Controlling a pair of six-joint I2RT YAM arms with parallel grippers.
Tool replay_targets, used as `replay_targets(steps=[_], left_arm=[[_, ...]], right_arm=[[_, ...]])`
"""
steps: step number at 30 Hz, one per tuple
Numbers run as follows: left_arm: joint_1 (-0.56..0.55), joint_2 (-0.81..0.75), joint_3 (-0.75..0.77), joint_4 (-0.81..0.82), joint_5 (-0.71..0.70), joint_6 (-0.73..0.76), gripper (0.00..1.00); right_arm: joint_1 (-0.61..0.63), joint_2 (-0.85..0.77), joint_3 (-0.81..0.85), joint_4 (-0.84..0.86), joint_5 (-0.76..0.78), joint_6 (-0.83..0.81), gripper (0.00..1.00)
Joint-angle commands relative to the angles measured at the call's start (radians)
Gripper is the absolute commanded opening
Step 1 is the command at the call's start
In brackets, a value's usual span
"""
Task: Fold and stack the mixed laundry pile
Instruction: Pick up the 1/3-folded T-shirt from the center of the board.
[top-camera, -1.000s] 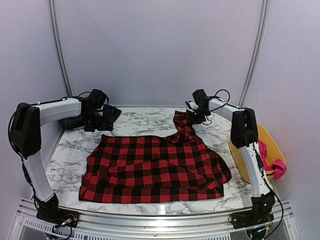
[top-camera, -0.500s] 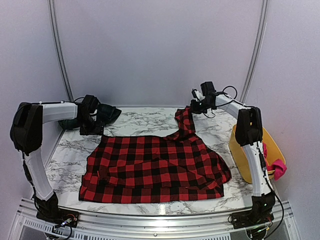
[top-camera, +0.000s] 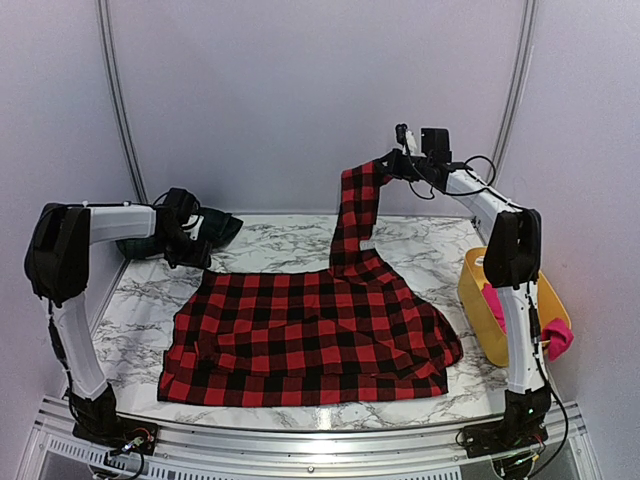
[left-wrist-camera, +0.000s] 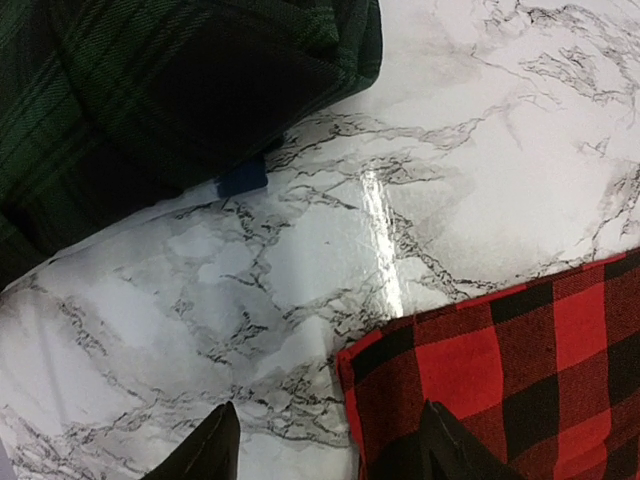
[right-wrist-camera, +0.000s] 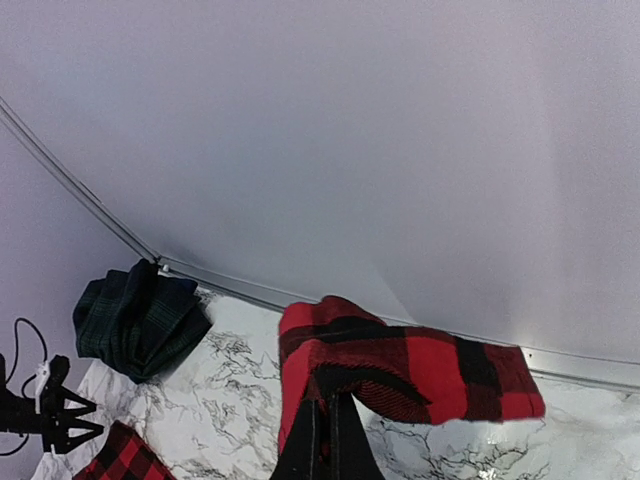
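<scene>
White walls all round, & a marble table (top-camera: 270, 240) in the middle. On it lies the red-and-black checked garment (top-camera: 310, 335), spread out mostly flat, w/ some bumps on its right side.

The right gripper (top-camera: 403, 162) is pinched tight on the far right corner of that garment & holds it up high, so a long strip hangs down to the table. The left gripper (left-wrist-camera: 328, 442) is low at the far left corner. Its fingers are apart, w/ the cloth corner just btwn them, not pinched yet.

The dark green plaid garment (left-wrist-camera: 150, 90) sits bunched at the far left, near the left gripper but not touching the red one. The pink garment (top-camera: 555, 338) hangs on the yellow tub (top-camera: 480, 295) at the right.

Step now, I think: grab both far corners to start the first fold. The green one looks stacked on a white-and-blue one already, so it's not the very start.

Next, prob. the left fingers must close on their corner. Then both corners should go up level & come toward the near edge together, so the fold lands straight.
</scene>
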Motion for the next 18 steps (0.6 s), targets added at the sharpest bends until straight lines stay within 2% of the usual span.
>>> replay_targets(steps=[1, 9, 15, 18], left_arm=[[0.012, 0.097, 0.075, -0.002, 0.112, 0.129, 0.59], [0.012, 0.219, 0.188, -0.091, 0.179, 0.210, 0.47], [0.012, 0.252, 0.240, -0.114, 0.163, 0.248, 0.26], [0.012, 0.259, 0.261, -0.120, 0.164, 0.265, 0.10]], right_arm=[[0.003, 0.006, 0.030, 0.061, -0.070, 0.047, 0.00], [0.008, -0.001, 0.021, 0.046, -0.079, 0.033, 0.00], [0.029, -0.016, 0.015, 0.049, -0.097, 0.038, 0.00], [0.044, -0.033, 0.011, 0.047, -0.098, 0.036, 0.00]])
